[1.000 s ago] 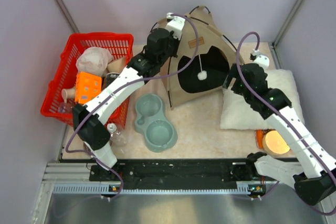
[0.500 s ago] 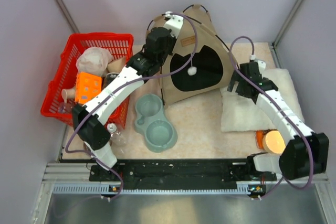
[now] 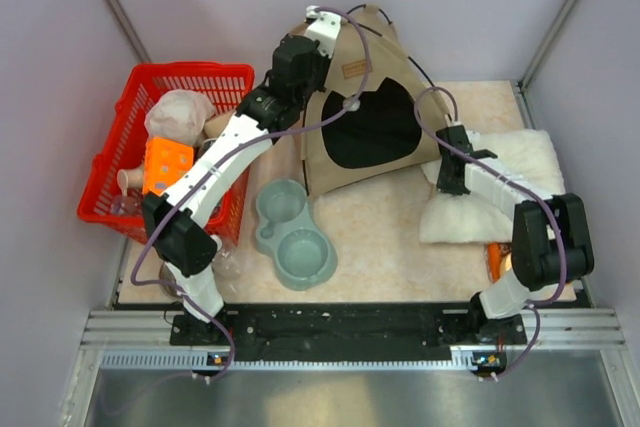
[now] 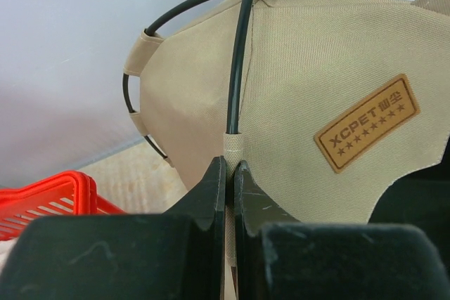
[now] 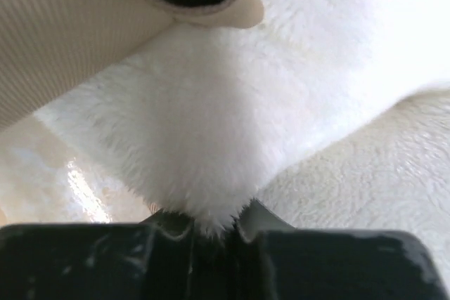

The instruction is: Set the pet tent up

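The tan pet tent (image 3: 372, 77) stands at the back of the mat, its black cat-head doorway facing the front and a white pompom (image 3: 352, 104) hanging in it. My left gripper (image 3: 322, 31) is up at the tent's top left, shut on a fabric seam (image 4: 232, 147) below a dark pole (image 4: 239, 68). The brown label patch (image 4: 366, 123) is just to the right of it. My right gripper (image 3: 447, 171) is low at the tent's right corner (image 5: 84, 26), shut on the fluffy corner of the white cushion (image 5: 211, 124).
A red basket (image 3: 190, 69) full of items stands at the left. A grey double bowl (image 3: 293, 232) lies in front of the tent. The cushion (image 3: 525, 172) covers the right of the mat, with an orange object (image 3: 494, 259) at its near edge.
The tent's top has swung left and back with my left gripper. My right arm has folded in towards the tent's right corner, and its gripper has shut on the cushion's corner.
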`<state>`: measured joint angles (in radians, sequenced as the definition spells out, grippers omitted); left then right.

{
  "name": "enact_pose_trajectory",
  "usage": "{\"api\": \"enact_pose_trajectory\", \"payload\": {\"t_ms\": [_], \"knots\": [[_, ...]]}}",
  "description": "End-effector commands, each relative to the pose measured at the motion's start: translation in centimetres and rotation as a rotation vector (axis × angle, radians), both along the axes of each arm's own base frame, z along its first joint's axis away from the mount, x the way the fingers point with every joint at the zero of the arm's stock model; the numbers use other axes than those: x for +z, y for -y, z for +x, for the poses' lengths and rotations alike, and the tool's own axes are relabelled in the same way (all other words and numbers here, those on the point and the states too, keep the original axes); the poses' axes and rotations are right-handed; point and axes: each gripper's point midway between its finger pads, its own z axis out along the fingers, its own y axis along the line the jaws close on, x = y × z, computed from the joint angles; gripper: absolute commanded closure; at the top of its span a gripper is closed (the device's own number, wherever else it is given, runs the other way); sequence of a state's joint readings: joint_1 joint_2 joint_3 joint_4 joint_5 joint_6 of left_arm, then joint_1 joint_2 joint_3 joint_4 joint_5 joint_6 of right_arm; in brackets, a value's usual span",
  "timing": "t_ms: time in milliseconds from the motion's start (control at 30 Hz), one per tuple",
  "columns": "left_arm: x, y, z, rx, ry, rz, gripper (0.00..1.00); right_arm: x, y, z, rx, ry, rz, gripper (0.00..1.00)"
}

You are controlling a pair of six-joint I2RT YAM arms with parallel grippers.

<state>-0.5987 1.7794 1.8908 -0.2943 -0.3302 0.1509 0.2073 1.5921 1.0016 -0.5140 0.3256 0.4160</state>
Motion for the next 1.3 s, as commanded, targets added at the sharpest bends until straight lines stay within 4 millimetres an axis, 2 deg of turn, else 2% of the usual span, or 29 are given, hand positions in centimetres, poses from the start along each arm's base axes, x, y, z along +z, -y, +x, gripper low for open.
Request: {"api": "enact_pose_trajectory", "payload": {"t_ms": [0, 167, 433, 533, 633, 733, 833, 933, 1033, 1100, 1167, 1267], "knots": [[4.1, -1.1, 0.5, 0.025, 0.083, -0.084, 1.0, 4.0, 2.0, 1.0, -0.084, 0.162, -0.059, 1.0], [4.7, -1.9, 0.8, 0.056, 0.092, -0.107, 1.0, 9.0, 3.2, 0.0, -0.149, 0.299, -0.066, 1.0], [5.2, -2.4, 0.7, 0.068, 0.103, -0.139, 1.0, 15.5, 6.0, -1.4, -0.263, 0.479, -0.065, 1.0], [6.3, -3.1, 0.4, 0.096, 0.13, -0.155, 1.0, 17.3, 7.2, -1.7, -0.303, 0.503, -0.093, 1.0], [7.6, -4.4, 0.0, 0.14, 0.169, -0.169, 1.0, 18.0, 8.5, -2.0, -0.35, 0.496, -0.142, 1.0], [9.1, -6.5, -0.5, 0.197, 0.222, -0.2, 1.0, 17.1, 9.6, -2.0, -0.385, 0.458, -0.178, 1.0], [11.3, -8.1, -1.0, 0.211, 0.27, -0.262, 1.0, 15.7, 9.3, -1.4, -0.373, 0.443, -0.165, 1.0], [12.3, -8.1, -1.4, 0.174, 0.292, -0.273, 1.0, 14.3, 8.6, -1.2, -0.362, 0.433, -0.124, 1.0], [11.5, -7.2, -1.5, 0.123, 0.275, -0.256, 1.0, 14.7, 8.0, -0.7, -0.356, 0.46, -0.08, 1.0], [10.3, -6.3, -1.5, 0.083, 0.25, -0.251, 1.0, 16.4, 7.7, -0.2, -0.353, 0.504, -0.051, 1.0], [8.8, -5.2, -1.5, 0.026, 0.219, -0.26, 1.0, 18.8, 6.7, 0.7, -0.305, 0.571, 0.002, 1.0], [6.3, -3.2, -1.6, -0.058, 0.174, -0.283, 1.0, 24.0, 4.2, 1.7, -0.167, 0.715, 0.113, 1.0]]}}
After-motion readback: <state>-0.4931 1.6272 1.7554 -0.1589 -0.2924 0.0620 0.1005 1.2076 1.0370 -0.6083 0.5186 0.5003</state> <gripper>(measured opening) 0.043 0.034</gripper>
